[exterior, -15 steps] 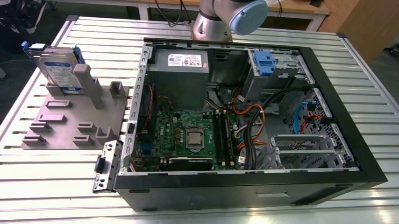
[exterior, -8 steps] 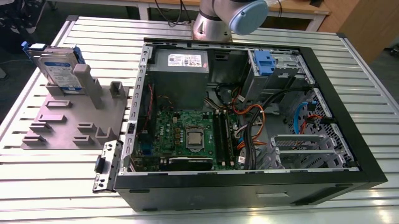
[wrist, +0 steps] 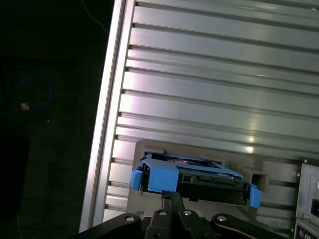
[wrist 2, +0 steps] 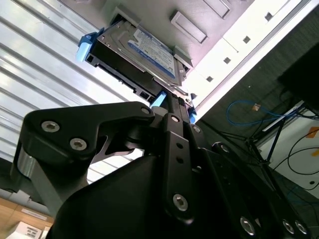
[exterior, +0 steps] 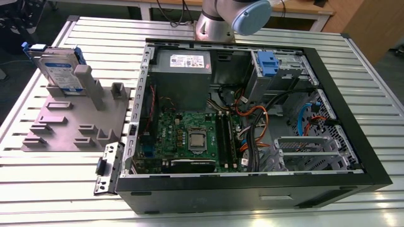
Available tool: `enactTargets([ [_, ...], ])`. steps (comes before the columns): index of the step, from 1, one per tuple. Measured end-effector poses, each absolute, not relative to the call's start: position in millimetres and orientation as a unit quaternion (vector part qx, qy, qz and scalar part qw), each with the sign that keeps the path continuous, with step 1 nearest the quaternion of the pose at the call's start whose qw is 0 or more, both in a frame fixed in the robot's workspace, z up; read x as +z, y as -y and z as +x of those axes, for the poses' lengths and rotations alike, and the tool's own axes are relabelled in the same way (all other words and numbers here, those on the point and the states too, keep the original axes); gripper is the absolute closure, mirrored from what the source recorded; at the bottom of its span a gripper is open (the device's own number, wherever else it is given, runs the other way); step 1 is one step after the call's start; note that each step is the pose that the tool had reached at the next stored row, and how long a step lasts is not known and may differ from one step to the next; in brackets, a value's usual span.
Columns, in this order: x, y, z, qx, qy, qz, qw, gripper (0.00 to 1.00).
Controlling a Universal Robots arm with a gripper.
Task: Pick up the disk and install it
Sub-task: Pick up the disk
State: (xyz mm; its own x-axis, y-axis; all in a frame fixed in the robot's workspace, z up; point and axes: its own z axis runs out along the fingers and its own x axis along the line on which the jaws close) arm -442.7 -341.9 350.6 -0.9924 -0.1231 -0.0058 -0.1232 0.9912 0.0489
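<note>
Pointing toward the disk [wrist: 189, 177], the gripper [wrist: 169, 195] is nearest in the first wrist view. Its jaws are pressed together with nothing between them. Just past the tips, the disk shows its connector edge and its blue rails. It stands in a grey plate [wrist: 149, 149] on the ribbed metal counter [wrist: 224, 74]. Beyond the counter's edge lies dark floor. In the second wrist view the black gripper body is closest, and the disk's [wrist 2: 149, 50] labelled face is beyond it.

In the exterior view the open case [exterior: 252, 194] is nearest, lying on its side on the counter. Inside it come the green board [exterior: 189, 132], then orange and black cables [exterior: 259, 118], then the power supply [exterior: 183, 71] at the far wall. On the exterior view's left, well apart from the case's drive bays, the disk [exterior: 60, 71] stands on edge in the plate [exterior: 69, 123], with nothing touching it but the plate's grey posts. Farthest back, the arm [exterior: 218, 23] rises behind the case.
</note>
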Motion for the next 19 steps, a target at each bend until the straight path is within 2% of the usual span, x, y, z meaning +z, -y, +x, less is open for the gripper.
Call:
enactTargets([
  [19,350.6,341.9,-442.7,0.025,-0.997,-0.076,0.001,0.89],
])
